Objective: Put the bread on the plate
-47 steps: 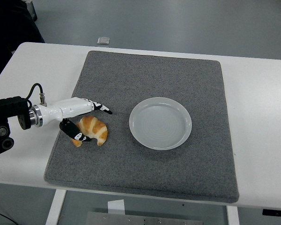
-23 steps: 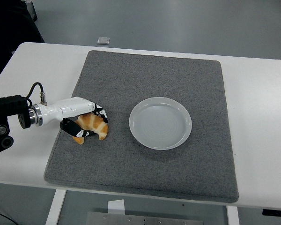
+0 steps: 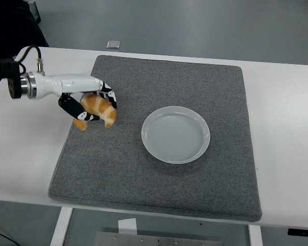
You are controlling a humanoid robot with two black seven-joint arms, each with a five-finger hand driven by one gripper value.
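— Golden-brown croissant (image 3: 96, 109), where is it sitting?

— Off the mat, held up. The left hand (image 3: 87, 101), white-shelled with black fingertips, comes in from nine o'clock and has its fingers (image 3: 68, 107) pinching the croissant from either side. It hangs over the left part of the grey felt mat (image 3: 159, 174).

— And the plate?

— The pale grey plate (image 3: 176, 134) lies near the mat's middle, at about four o'clock from the croissant, well apart from it, nothing on it.

— Anything further right?

— Only bare white table (image 3: 285, 143). Past the table's far edge, at twelve o'clock, a small pale square object (image 3: 113, 44) lies on the floor.
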